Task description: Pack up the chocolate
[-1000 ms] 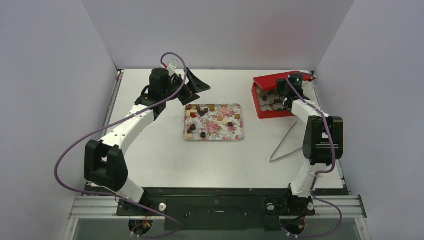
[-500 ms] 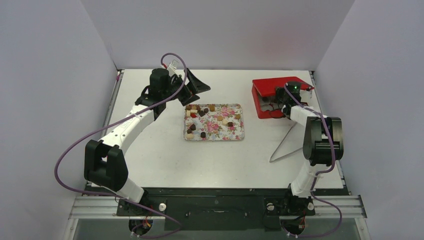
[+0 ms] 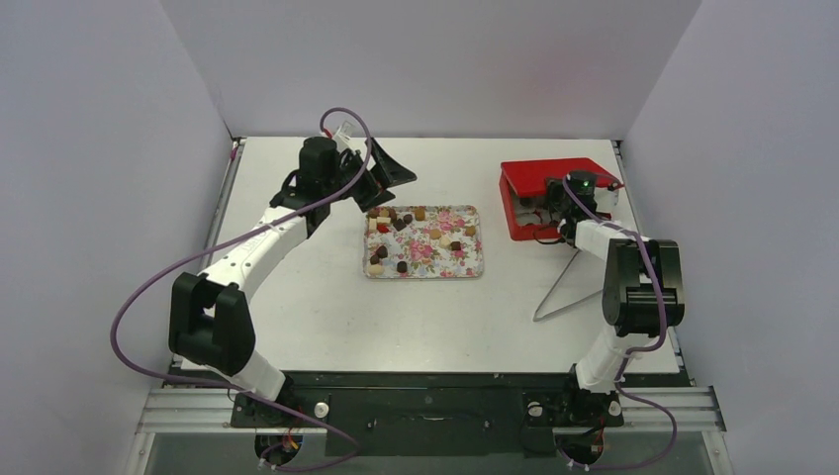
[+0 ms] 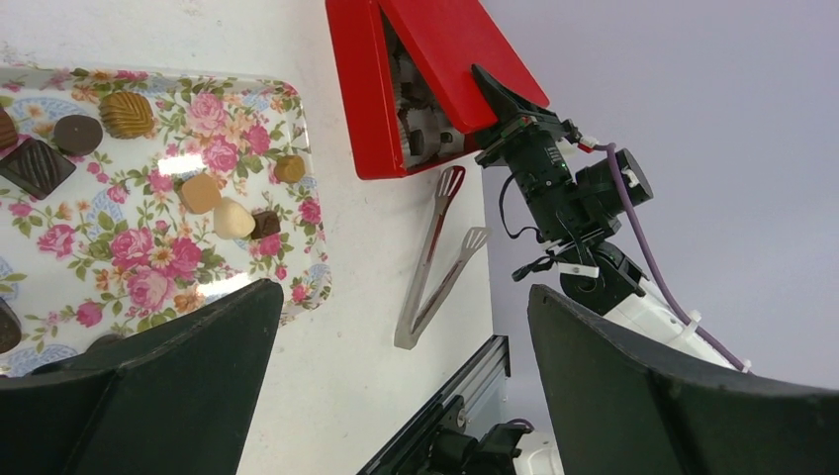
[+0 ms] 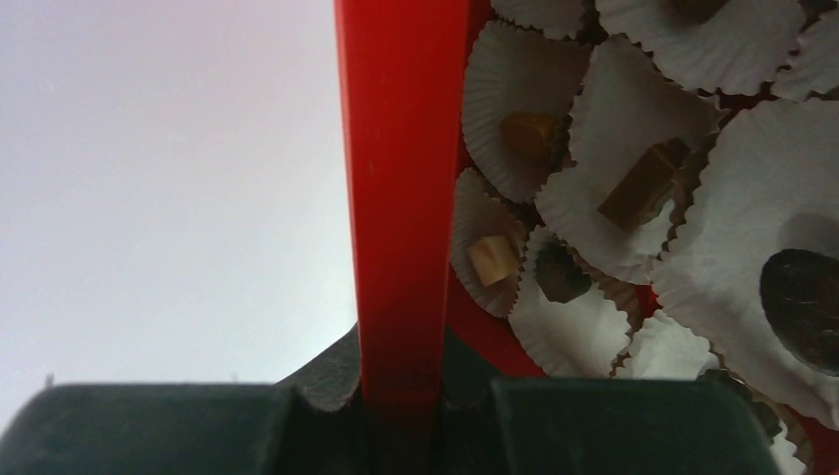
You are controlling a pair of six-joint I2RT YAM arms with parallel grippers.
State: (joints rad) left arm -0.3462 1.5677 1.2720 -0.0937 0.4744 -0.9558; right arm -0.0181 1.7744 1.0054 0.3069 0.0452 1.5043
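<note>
Your right fingers (image 5: 613,435) clamp the thin, flat red lid (image 5: 401,178); beside it, chocolates (image 5: 493,259) sit in fluted paper cups (image 5: 584,327). Your left fingers (image 4: 139,386) gape above the glossy floral tray (image 4: 148,287) of loose chocolates on the tabletop (image 4: 376,247).

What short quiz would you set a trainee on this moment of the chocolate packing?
1. True or false: the right gripper is clamped on the edge of the flat red box lid.
2. Where do the metal tongs lie?
A. On the flower-patterned tray
B. On the white table, near the right arm
C. Between the left arm's fingers
3. Fill in: the left gripper has its jaws ____.

Key: 1 true; 2 B; 3 open.
</note>
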